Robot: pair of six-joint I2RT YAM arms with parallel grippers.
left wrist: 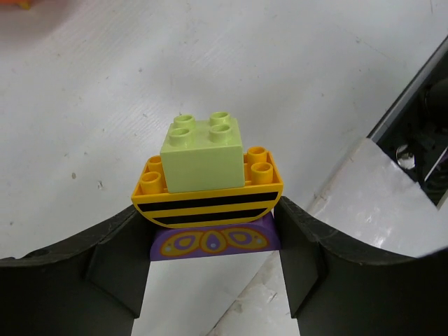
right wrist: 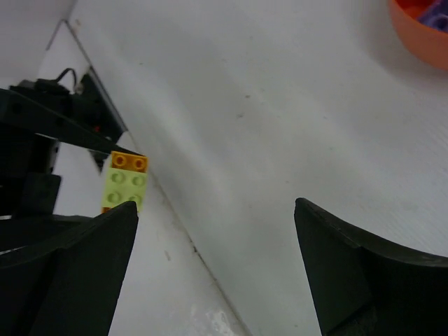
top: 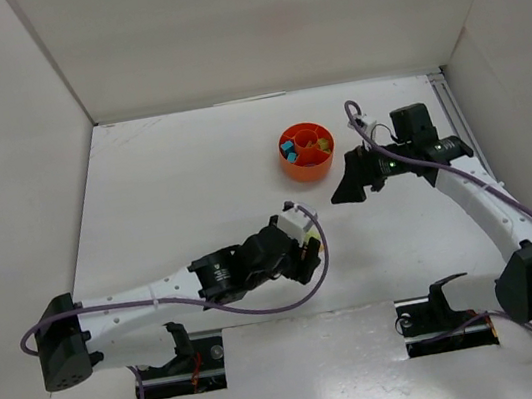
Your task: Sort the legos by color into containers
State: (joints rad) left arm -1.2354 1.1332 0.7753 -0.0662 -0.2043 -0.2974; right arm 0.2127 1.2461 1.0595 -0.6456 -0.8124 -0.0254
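top brick [left wrist: 201, 157]: pale yellow-green, plain
striped brick [left wrist: 208, 203]: orange-yellow, two black bands across its curved face
bottom brick [left wrist: 213, 241]: purple, with yellow-and-white oval motifs
dish [top: 308, 172]: orange
brick in dish [top: 287, 145]: teal
table [top: 191, 171]: white

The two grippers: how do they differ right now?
The left gripper is closed on a lego stack, while the right gripper is open and empty. The right gripper is beside the orange dish, and the left gripper is farther from it. Both are black.
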